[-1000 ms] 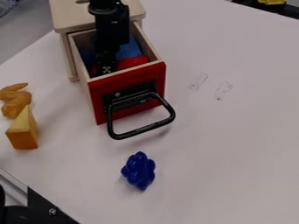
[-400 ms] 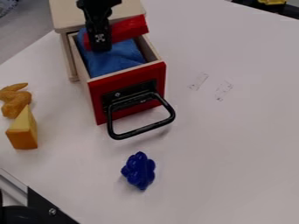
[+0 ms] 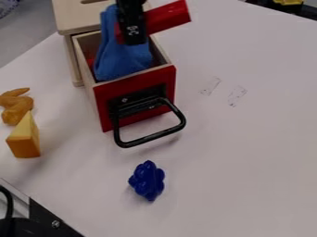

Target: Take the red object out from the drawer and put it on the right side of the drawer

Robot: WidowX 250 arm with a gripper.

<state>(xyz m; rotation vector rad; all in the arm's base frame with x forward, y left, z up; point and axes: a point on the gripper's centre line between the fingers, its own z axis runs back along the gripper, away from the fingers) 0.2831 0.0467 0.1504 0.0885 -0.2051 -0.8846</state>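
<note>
Hand [image 3: 132, 37] of the black robot arm, gripping a red object [image 3: 167, 17] above the open drawer [image 3: 142, 80]. From where I stand, the object sticks out on both sides of the hand, farther on the right. Blue cloth [image 3: 117, 60] hangs just left of the hand into the drawer. On the white counter [image 3: 248, 152]: a dark blue toy [image 3: 147, 180] nearer me, an orange-yellow wedge [image 3: 23, 141] at left.
</note>
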